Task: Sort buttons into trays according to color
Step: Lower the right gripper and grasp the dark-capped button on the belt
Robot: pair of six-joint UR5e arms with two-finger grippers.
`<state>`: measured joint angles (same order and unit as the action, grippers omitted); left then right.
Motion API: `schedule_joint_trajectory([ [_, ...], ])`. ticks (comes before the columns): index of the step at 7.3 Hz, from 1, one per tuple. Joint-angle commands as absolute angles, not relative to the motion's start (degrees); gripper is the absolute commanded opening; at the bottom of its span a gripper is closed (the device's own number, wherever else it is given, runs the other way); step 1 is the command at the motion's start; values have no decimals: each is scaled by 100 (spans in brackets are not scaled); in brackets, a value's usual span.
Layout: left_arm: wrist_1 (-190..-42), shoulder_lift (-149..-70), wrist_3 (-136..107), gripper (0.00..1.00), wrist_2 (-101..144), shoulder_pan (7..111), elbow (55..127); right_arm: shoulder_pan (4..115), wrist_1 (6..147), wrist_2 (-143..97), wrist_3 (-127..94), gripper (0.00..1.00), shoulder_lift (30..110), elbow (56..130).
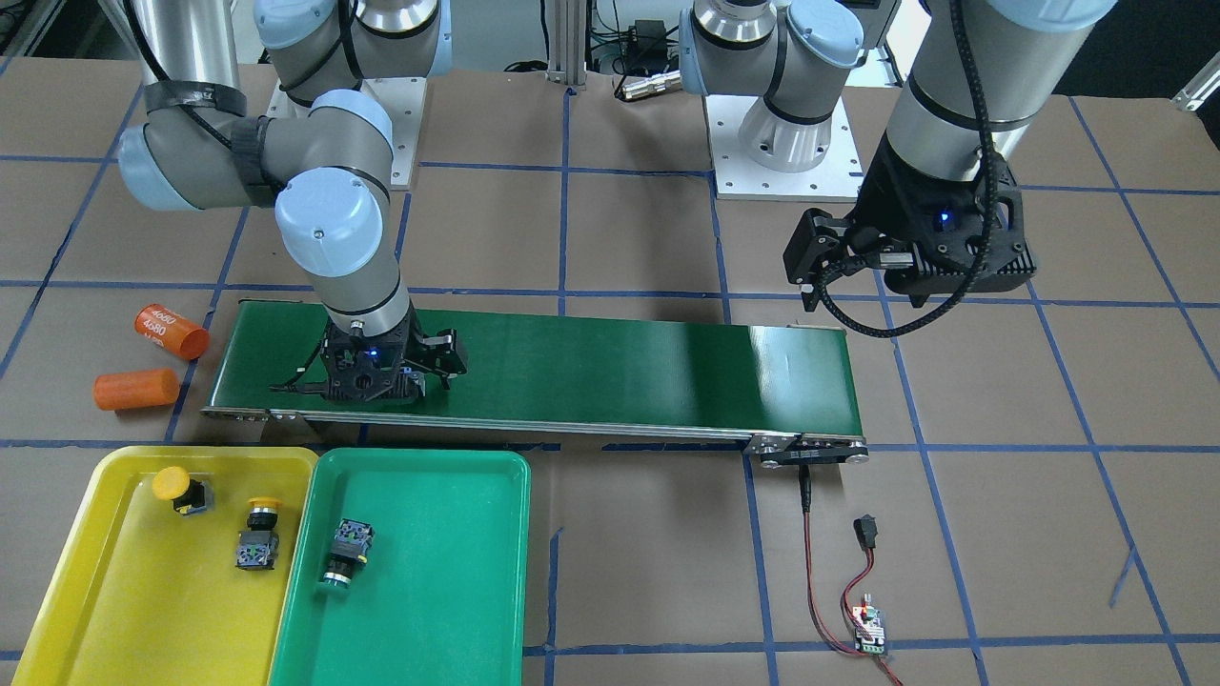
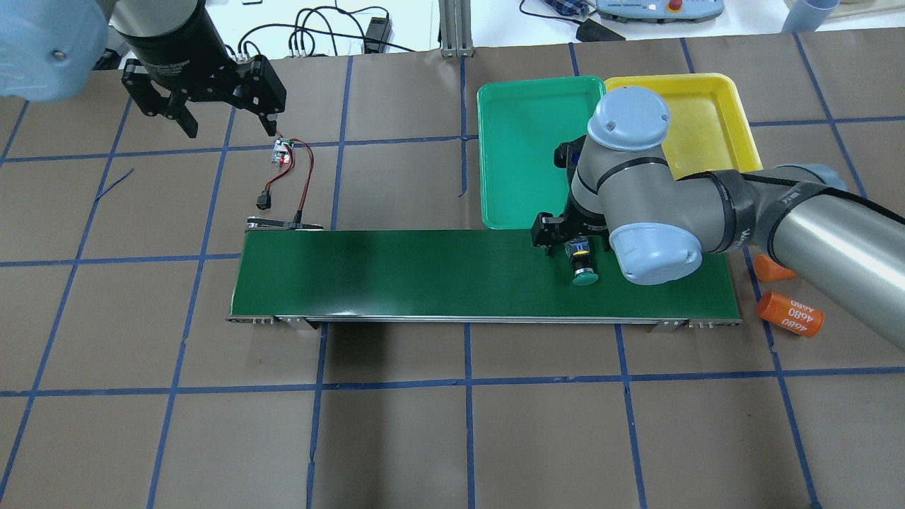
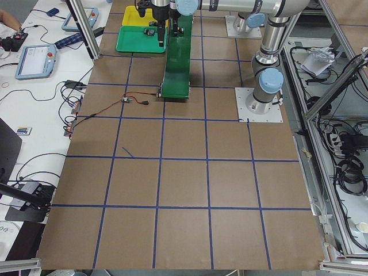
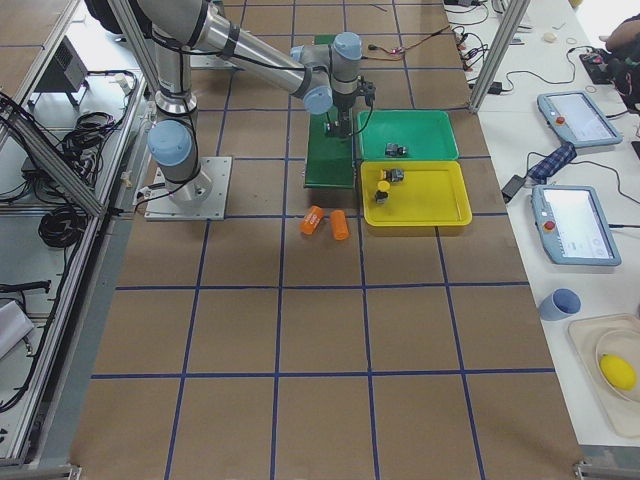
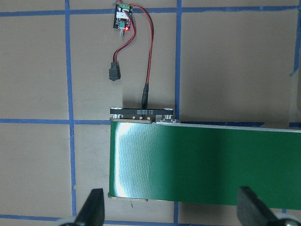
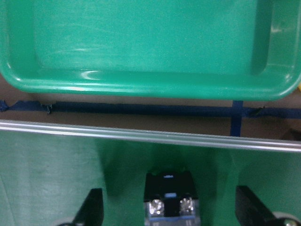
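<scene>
right gripper [image 6: 171, 208] straddles green button [image 2: 584, 274] (jaws wide)

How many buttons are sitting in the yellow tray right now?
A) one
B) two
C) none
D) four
B, two: in the front-facing view the yellow tray holds a yellow button near one corner and a second yellow button lying a little way from it.
</scene>
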<state>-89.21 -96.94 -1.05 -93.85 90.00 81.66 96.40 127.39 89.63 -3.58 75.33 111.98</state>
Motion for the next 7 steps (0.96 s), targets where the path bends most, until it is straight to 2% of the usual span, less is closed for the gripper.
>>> schedule_joint_trajectory([
  [1,-8921,-9694,-114,100,-9387,9000,8191,9598,12727,9183,-54,90,7585,11206],
  [3,-8921,-9703,-105,100,-9387,9000,8174,9580,12648,9229,-53,54,7594,11206],
  [4,-8921,-9694,-114,100,-9387,9000,8165,9580,12647,9229,-44,41,7594,11206],
  [5,-8921,-9694,-106,100,-9387,9000,8165,9580,12647,9237,-53,36,7594,11206],
  [7,-8921,-9694,-105,100,-9387,9000,8156,9563,12761,9194,-61,36,7568,11049],
])
